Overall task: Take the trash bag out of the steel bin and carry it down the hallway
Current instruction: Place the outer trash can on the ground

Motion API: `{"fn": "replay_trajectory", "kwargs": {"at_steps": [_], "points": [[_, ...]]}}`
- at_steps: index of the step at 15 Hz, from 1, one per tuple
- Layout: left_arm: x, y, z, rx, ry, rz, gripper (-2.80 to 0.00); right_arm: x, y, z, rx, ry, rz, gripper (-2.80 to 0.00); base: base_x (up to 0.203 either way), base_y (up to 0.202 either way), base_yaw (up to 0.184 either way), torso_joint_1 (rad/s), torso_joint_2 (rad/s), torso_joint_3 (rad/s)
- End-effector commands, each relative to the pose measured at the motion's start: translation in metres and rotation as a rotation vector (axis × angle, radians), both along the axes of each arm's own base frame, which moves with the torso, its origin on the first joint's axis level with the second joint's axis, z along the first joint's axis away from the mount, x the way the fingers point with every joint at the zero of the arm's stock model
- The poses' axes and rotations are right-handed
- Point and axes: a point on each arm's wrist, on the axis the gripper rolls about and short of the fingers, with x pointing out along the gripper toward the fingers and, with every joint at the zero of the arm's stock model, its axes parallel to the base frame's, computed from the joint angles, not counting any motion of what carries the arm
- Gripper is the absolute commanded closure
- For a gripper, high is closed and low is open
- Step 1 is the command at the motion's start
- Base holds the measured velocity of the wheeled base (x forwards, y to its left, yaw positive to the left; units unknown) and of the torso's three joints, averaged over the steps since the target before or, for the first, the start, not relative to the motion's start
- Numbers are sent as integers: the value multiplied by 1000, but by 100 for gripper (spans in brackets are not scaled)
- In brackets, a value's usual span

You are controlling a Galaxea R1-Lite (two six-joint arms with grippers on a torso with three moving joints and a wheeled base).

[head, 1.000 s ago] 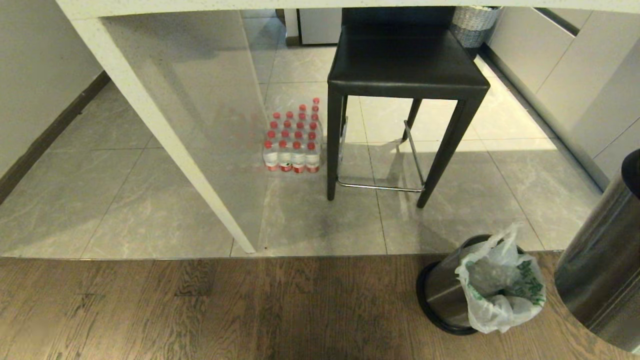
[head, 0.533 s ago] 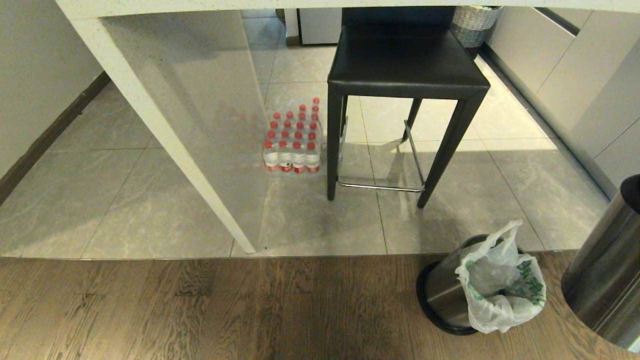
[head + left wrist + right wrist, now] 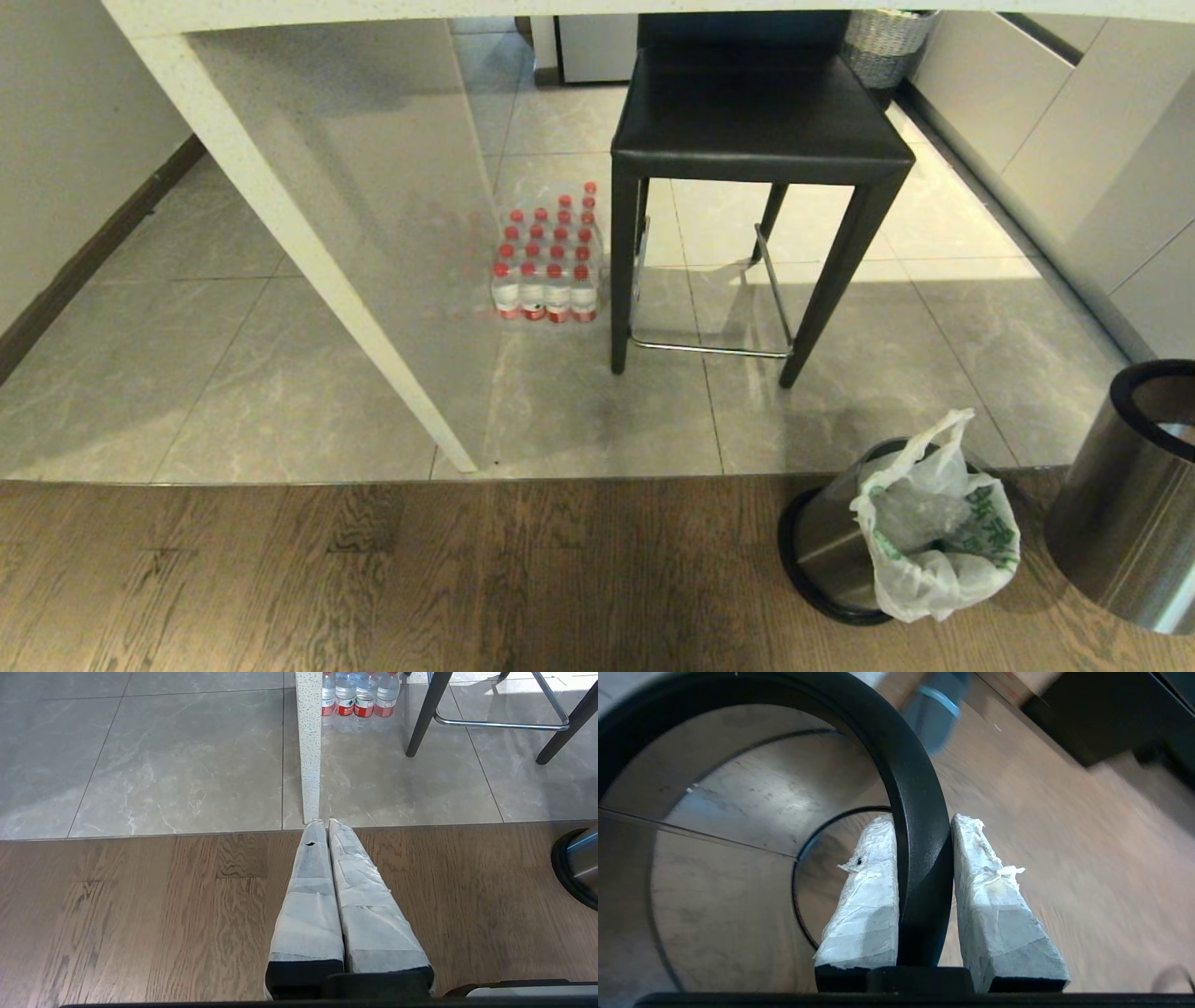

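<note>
The trash bag [image 3: 938,537], thin translucent white with green print, sits in and droops over the steel bin [image 3: 826,546]. That bin stands tilted on the wood floor at the lower right of the head view, and one bag handle sticks up. My right gripper [image 3: 923,820] is shut on the black rim [image 3: 859,704] of a separate empty steel cylinder [image 3: 1125,504], one finger inside and one outside. The cylinder hangs at the right edge, just right of the bag. My left gripper [image 3: 324,822] is shut and empty over the wood floor, with the bin's black base [image 3: 567,868] off to its side.
A black stool [image 3: 756,121] stands on the grey tiles behind the bin. A pack of red-capped bottles [image 3: 549,271] sits beside a slanted white counter leg [image 3: 308,252]. White cabinets [image 3: 1074,140] run along the right, with a woven basket [image 3: 882,42] far back.
The steel cylinder in my right gripper has swung down and turned more upright at the right edge, so its open black-rimmed mouth now shows. The bag and its bin have kept still.
</note>
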Motion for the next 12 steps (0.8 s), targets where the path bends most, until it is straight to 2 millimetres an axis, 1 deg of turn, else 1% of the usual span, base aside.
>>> {"fn": "replay_trajectory", "kwargs": {"at_steps": [1, 3, 5, 8, 12], "points": [[0, 0, 0, -1, -1, 0, 0, 18, -20, -50, 34, 58, 15, 0, 0, 0, 0, 0, 0, 0], [0, 0, 0, -1, -1, 0, 0, 28, -28, -65, 31, 68, 24, 0, 0, 0, 0, 0, 0, 0], [0, 0, 0, -1, -1, 0, 0, 37, -28, -78, 43, 75, 36, 0, 0, 0, 0, 0, 0, 0], [0, 0, 0, -1, -1, 0, 0, 44, -35, -93, 57, 88, 41, 0, 0, 0, 0, 0, 0, 0], [0, 0, 0, -1, -1, 0, 0, 45, -35, -104, 93, 73, 80, 0, 0, 0, 0, 0, 0, 0]]}}
